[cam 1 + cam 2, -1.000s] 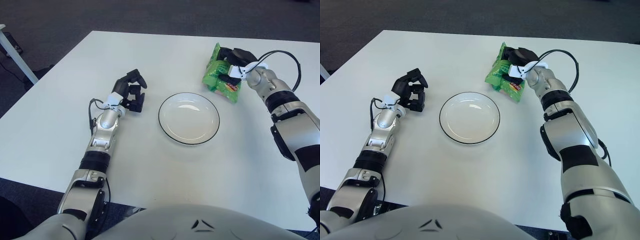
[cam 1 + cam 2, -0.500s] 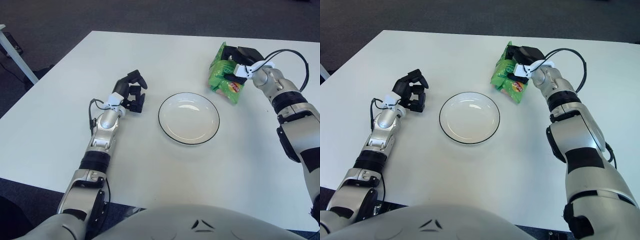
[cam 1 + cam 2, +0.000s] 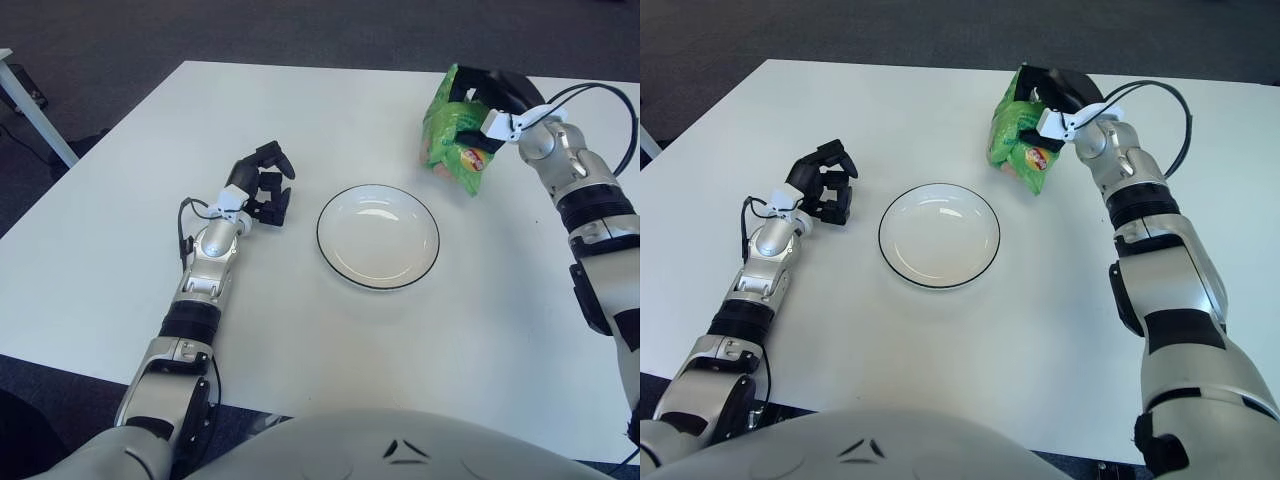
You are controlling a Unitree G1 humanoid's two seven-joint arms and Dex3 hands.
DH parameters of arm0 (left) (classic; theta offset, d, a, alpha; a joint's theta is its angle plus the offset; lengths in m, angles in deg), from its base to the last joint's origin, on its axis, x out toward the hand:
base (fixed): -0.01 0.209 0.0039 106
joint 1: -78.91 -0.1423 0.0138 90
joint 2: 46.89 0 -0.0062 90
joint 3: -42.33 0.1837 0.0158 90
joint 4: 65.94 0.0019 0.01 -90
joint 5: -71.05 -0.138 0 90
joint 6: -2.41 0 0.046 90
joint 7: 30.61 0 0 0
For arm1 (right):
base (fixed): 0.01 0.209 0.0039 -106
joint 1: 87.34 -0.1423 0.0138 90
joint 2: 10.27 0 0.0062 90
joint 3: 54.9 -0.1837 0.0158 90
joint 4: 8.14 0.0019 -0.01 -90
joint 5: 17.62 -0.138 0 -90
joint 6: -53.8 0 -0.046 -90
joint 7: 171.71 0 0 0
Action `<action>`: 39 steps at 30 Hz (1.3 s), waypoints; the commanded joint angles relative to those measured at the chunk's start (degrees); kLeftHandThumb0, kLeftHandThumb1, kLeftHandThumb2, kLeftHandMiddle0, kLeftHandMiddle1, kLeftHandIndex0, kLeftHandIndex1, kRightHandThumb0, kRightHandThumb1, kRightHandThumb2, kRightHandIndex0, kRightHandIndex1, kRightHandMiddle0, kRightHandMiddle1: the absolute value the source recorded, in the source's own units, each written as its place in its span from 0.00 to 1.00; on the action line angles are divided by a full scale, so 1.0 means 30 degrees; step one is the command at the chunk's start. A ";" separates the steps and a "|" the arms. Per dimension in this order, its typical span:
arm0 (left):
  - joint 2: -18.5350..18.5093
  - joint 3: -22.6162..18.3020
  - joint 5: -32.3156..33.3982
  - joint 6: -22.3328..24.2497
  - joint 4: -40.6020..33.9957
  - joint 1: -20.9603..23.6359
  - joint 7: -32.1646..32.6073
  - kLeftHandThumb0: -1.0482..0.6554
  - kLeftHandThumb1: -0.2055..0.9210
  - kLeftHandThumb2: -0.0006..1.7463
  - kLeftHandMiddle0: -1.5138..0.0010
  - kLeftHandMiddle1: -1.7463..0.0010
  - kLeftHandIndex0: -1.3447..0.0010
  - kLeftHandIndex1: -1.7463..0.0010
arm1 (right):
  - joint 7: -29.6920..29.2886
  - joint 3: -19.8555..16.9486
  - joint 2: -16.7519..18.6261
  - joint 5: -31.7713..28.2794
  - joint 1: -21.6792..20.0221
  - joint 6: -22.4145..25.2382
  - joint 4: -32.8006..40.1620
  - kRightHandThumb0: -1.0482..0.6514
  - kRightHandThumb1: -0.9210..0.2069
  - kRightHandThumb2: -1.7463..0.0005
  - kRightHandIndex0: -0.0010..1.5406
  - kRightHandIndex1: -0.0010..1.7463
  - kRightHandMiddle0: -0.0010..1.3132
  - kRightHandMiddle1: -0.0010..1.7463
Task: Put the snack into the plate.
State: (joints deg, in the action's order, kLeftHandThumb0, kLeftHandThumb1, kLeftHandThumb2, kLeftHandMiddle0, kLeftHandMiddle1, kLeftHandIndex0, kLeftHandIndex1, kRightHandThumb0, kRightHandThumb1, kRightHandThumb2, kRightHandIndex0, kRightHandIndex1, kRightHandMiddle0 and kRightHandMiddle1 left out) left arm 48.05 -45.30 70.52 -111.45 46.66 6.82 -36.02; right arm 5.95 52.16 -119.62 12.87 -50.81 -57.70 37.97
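A green snack bag hangs in the air at the back right of the white table, lifted clear of the surface. My right hand is shut on its top edge. The white plate with a dark rim lies empty at the table's middle, below and to the left of the bag. My left hand rests on the table to the left of the plate with its fingers curled and holds nothing.
The white table ends at a near edge close to my body and at a left edge beside dark carpet. A black cable loops from my right wrist. A white table leg stands at far left.
My right hand has lifted the snack bag off the table and moved it up and slightly right. The left hand has not moved.
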 commanded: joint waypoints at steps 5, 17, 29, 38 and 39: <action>0.1671 0.0523 -0.0152 -0.0153 0.2480 -0.3184 0.0339 0.31 0.38 0.82 0.17 0.00 0.48 0.00 | 0.1243 -0.1168 -0.0099 -0.0812 -0.0123 0.0966 0.1770 0.62 0.81 0.06 0.56 0.94 0.48 1.00; 0.1613 0.0377 -0.0089 -0.0471 0.3172 -0.2924 0.0300 0.31 0.37 0.82 0.17 0.00 0.48 0.00 | 0.0295 -0.1943 0.0009 -0.1332 -0.0314 -0.1498 0.1514 0.62 0.78 0.07 0.52 0.98 0.46 1.00; 0.1540 0.0328 0.0055 -0.0803 0.3685 -0.2711 0.0041 0.31 0.39 0.81 0.17 0.00 0.49 0.00 | 0.1861 -0.2868 0.0789 -0.3238 0.0194 -0.1364 0.3716 0.62 0.80 0.06 0.54 0.98 0.48 1.00; 0.1639 0.0200 0.0361 -0.1207 0.4168 -0.2508 -0.0210 0.31 0.37 0.82 0.17 0.00 0.48 0.00 | 0.4059 -0.2998 0.1292 -0.4456 0.1921 -0.0025 0.7807 0.62 0.81 0.05 0.55 0.97 0.48 1.00; 0.1647 0.0192 0.0349 -0.1245 0.4229 -0.2477 -0.0200 0.31 0.37 0.82 0.17 0.00 0.48 0.00 | 0.4174 -0.3029 0.1324 -0.4488 0.2043 0.0115 0.8063 0.62 0.81 0.05 0.55 0.97 0.48 1.00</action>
State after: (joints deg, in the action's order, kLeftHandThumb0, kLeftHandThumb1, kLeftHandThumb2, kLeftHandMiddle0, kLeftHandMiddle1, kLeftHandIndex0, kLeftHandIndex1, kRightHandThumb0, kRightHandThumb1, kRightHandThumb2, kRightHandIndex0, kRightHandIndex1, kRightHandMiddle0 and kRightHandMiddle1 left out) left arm 48.02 -45.76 70.91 -113.91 52.06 8.86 -36.21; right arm 16.15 43.76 -116.78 1.35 -47.74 -59.09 56.36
